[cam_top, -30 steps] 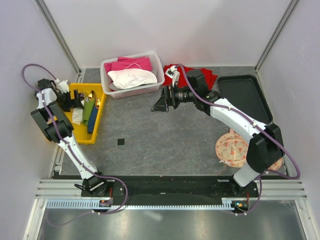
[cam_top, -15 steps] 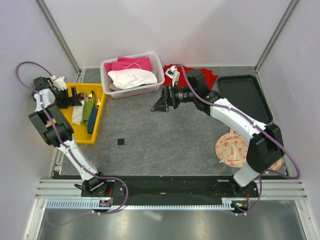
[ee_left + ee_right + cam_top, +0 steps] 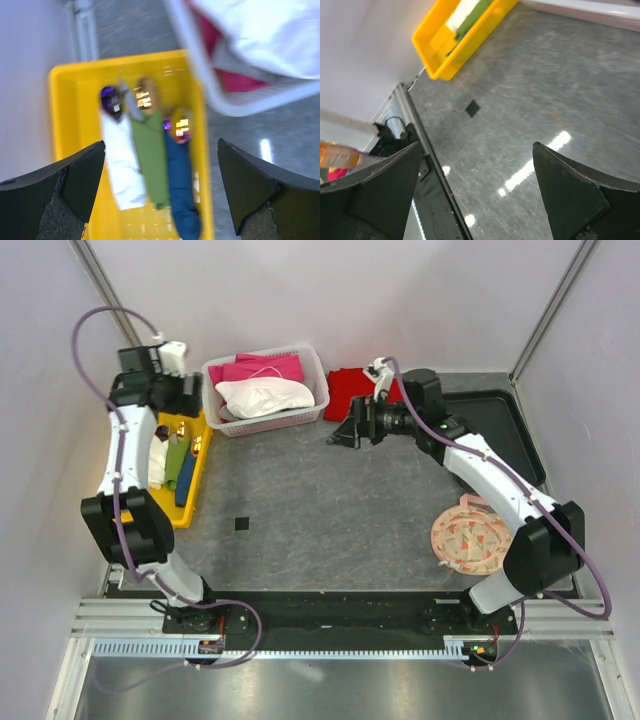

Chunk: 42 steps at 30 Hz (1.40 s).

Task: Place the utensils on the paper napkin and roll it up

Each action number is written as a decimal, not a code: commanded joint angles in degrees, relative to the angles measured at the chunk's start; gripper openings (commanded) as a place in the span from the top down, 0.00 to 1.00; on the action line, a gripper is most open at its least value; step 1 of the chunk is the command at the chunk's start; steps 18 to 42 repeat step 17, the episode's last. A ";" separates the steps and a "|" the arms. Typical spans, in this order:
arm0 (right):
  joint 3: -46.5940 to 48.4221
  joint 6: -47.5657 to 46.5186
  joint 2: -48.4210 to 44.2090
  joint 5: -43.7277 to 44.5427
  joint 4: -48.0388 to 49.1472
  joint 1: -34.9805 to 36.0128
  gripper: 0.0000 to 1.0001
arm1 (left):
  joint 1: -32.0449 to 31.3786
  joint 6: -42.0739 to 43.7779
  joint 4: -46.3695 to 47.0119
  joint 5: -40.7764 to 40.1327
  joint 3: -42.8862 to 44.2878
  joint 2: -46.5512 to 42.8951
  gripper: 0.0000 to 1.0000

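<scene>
Three utensils (image 3: 150,150) lay side by side lengthwise in the yellow bin (image 3: 75,90), straight beneath my left gripper (image 3: 161,170), spread wide and empty, while my right gripper (image 3: 475,170), likewise spread and empty, hung well away.

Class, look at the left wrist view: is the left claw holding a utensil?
No, the left claw hangs open above the utensils lying in the yellow bin.

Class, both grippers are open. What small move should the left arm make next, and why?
Probably move the left gripper right, toward the white basket: its open, empty jaws have risen clear of the utensils, which lie side by side in the yellow bin, none grasped.
</scene>
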 commanded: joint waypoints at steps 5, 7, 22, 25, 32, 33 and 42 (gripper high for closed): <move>-1.28 -9.77 -8.43 14.98 -13.44 -7.85 0.02 | -19.01 -7.19 -10.68 -1.66 -2.38 -9.20 0.00; -5.31 -11.09 -10.45 19.54 -14.16 -8.48 0.02 | -23.14 -8.68 -10.59 -2.10 -6.76 -11.22 0.00; -18.61 -17.51 -19.07 27.74 -14.51 -10.41 0.02 | -26.23 -14.14 -8.22 1.07 -22.26 -17.02 0.00; -18.61 -17.51 -19.07 27.74 -14.51 -10.41 0.02 | -26.23 -14.14 -8.22 1.07 -22.26 -17.02 0.00; -18.61 -17.51 -19.07 27.74 -14.51 -10.41 0.02 | -26.23 -14.14 -8.22 1.07 -22.26 -17.02 0.00; -18.61 -17.51 -19.07 27.74 -14.51 -10.41 0.02 | -26.23 -14.14 -8.22 1.07 -22.26 -17.02 0.00; -18.61 -17.51 -19.07 27.74 -14.51 -10.41 0.02 | -26.23 -14.14 -8.22 1.07 -22.26 -17.02 0.00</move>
